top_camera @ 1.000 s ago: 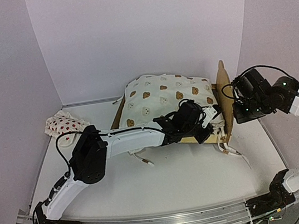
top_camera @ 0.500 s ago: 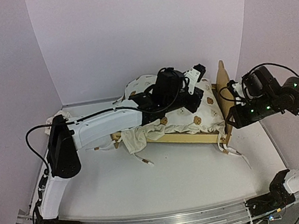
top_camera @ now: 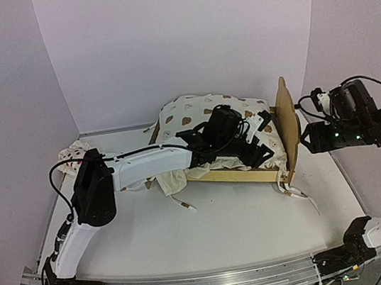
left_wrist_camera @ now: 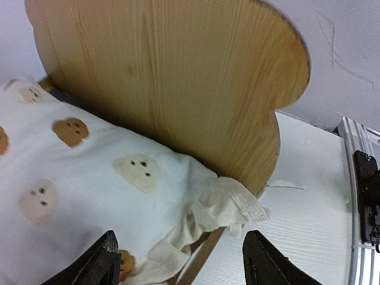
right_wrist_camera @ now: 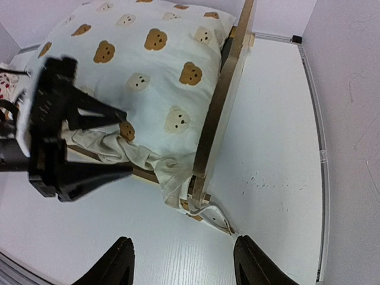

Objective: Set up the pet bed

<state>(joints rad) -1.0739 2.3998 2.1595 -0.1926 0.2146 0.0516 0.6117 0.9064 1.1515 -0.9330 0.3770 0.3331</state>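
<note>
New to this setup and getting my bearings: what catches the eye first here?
A cream bear-print cushion lies in the light plywood pet bed at mid-table, pressed against its bear-ear headboard on the right. The left gripper hangs open over the cushion's corner by the headboard; the right gripper hovers open beyond it.

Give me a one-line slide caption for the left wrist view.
Left gripper open over the bear-print cushion, its tie bunched against the headboard of the pet bed.
</note>
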